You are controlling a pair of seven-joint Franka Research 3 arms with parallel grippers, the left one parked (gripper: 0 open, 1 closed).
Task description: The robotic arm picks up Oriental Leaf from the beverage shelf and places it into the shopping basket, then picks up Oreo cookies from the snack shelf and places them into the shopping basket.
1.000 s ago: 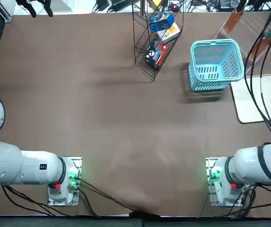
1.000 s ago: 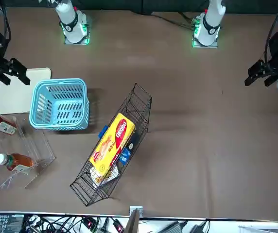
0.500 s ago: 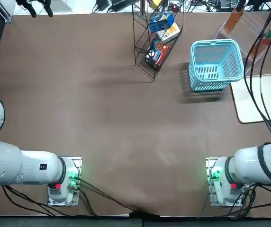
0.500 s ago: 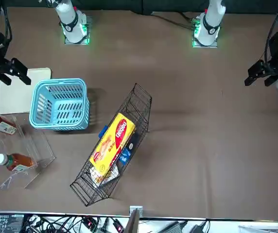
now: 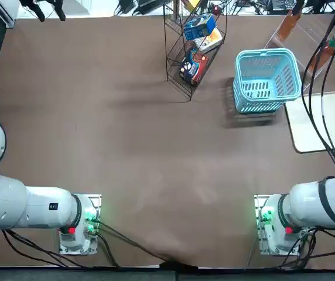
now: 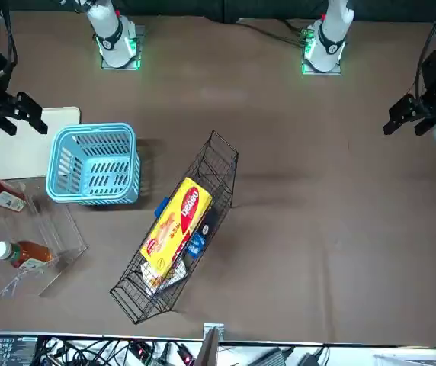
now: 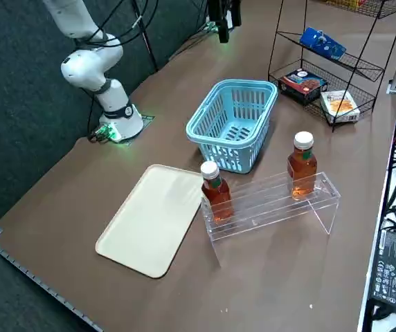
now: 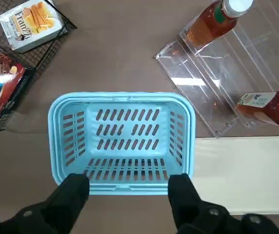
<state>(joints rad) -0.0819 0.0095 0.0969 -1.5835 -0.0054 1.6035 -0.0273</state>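
Note:
My right gripper (image 8: 129, 194) is open and holds nothing. It hangs high over the near rim of the turquoise shopping basket (image 8: 122, 99), seen too in the front view (image 6: 16, 114) and the side view (image 7: 223, 21). Two Oriental Leaf bottles (image 7: 215, 195) (image 7: 302, 166) stand upright on the clear beverage shelf (image 7: 274, 205), just beyond the basket (image 7: 232, 121). The blue Oreo box (image 5: 200, 27) (image 7: 320, 43) lies on an upper tier of the black wire snack shelf (image 7: 281, 41). The basket (image 5: 267, 79) has nothing in it.
A cream tray (image 7: 153, 218) lies flat beside the basket and the beverage shelf. The snack shelf (image 6: 218, 164) also holds a yellow box (image 6: 176, 225), a red-and-dark packet (image 7: 304, 81) and a white packet (image 7: 340, 104). Black cables (image 5: 320, 88) trail over the tray.
The right gripper has stayed still above the basket. Bottles, boxes, basket and shelves stay where they were.

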